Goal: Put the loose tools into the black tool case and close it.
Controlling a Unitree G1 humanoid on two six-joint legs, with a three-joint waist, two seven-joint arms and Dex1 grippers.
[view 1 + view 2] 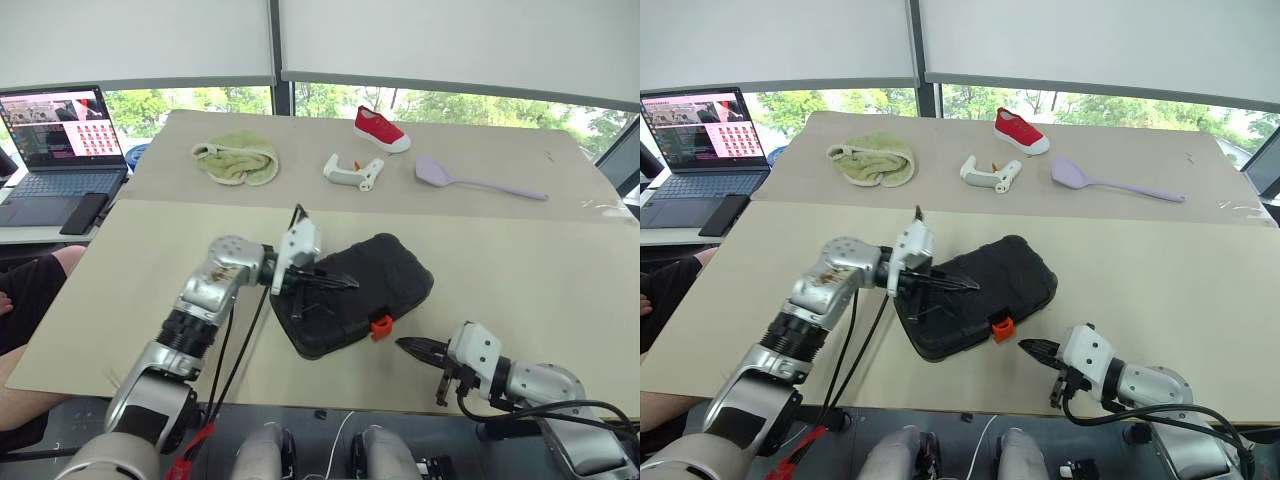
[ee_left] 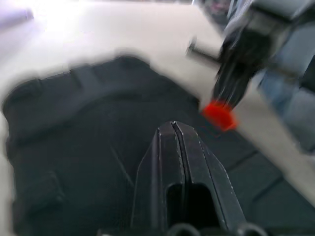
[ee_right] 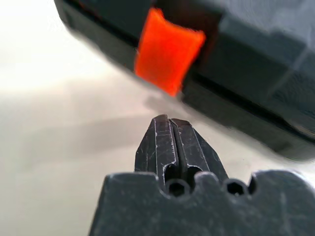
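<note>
Lying closed near the front edge of the beige table, the black tool case sits at a slant, its lid down and its small orange latch facing the near side. Left gripper: fingers pressed together with nothing between them, reaching in from the left above the lid; whether the tips touch the lid cannot be told. Right gripper: fingers likewise together and empty, low over the table just to the right of and nearer than the latch, tips aimed at it but apart from it, as the right wrist view confirms. In the left wrist view the lid's textured surface spreads beneath the joined fingertips, with the other gripper beside the latch. Far part of the table, left to right: a crumpled green cloth, a white plastic handled object, a red shoe and a lilac spatula. An open laptop stands on a separate desk at the far left.
</note>
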